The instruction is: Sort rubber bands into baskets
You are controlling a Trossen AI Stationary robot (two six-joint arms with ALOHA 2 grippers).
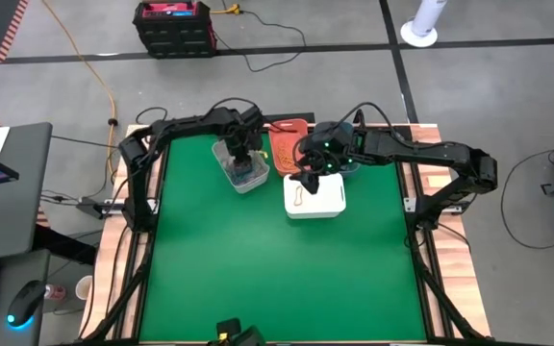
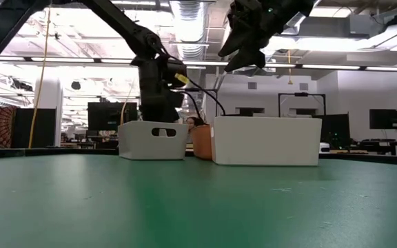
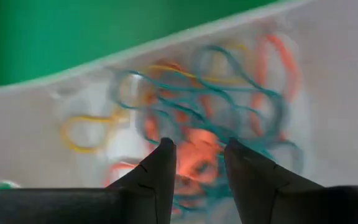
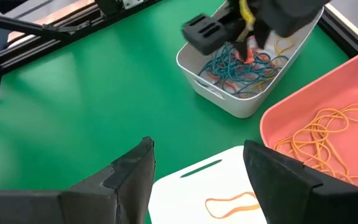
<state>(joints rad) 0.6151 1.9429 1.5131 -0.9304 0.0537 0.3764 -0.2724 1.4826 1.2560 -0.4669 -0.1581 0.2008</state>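
Grey basket (image 4: 241,74), upper centre: mixed rubber bands (image 4: 244,65) unsorted, left claw (image 3: 196,163) parted among them, nothing visibly gripped | coral basket (image 4: 328,134): orange loops | white basket (image 4: 222,193): one loop; right claw (image 4: 197,168) open, empty.

The near half of the green desk (image 1: 277,279) lies bare, open to pass. At its far edge the light grey basket (image 1: 241,173), coral-orange basket (image 1: 287,142) and white basket (image 1: 314,197) stand close together, with both arms above them.
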